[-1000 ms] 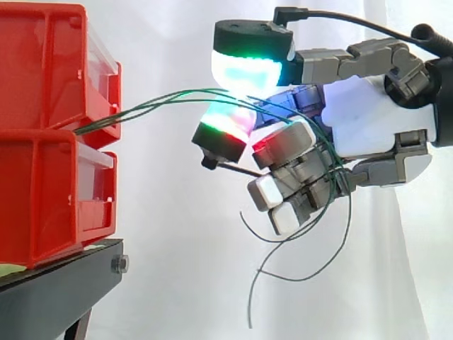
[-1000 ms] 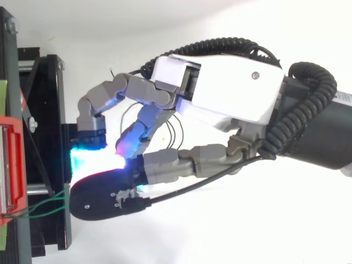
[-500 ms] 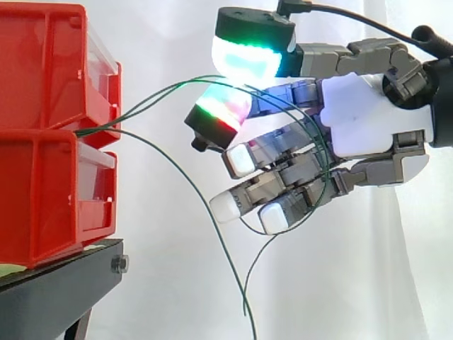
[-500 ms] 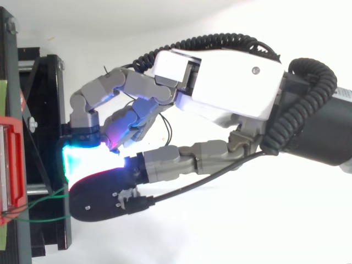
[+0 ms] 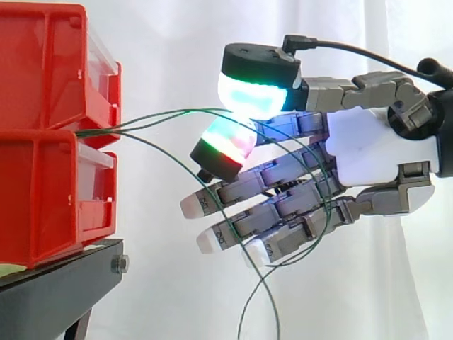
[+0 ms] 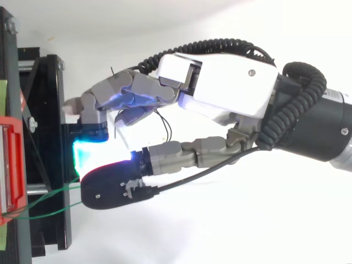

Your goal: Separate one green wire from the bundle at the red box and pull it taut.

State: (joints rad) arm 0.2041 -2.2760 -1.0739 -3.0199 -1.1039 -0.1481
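Thin green wires [image 5: 152,117] leave the gap between two stacked red bins [image 5: 42,71] at the left and run right to my hand [image 5: 368,156]. Two of them pass between the green-glowing thumb pad [image 5: 255,95] and the red-green fingertip [image 5: 225,145] just below it, which pinch together on them. The other fingers [image 5: 233,227] stretch out straight toward the bins. One further wire [image 5: 177,170] sags from the bins, crosses in front of those fingers and hangs down loose. From above, the wires [image 6: 44,201] lead from the red box [image 6: 8,165] to the hand [image 6: 220,93].
The bins sit on a black stand [image 5: 56,290] whose frame [image 6: 44,110] lies just left of the fingertips. A white curtain hangs behind. Loose wire ends loop in front of the fingers and dangle below the hand.
The lower fingers have uncurled from a fist to straight. One wire has slipped out of them and now hangs slack. Thumb and upper fingertip stay pinched on the upper wires.
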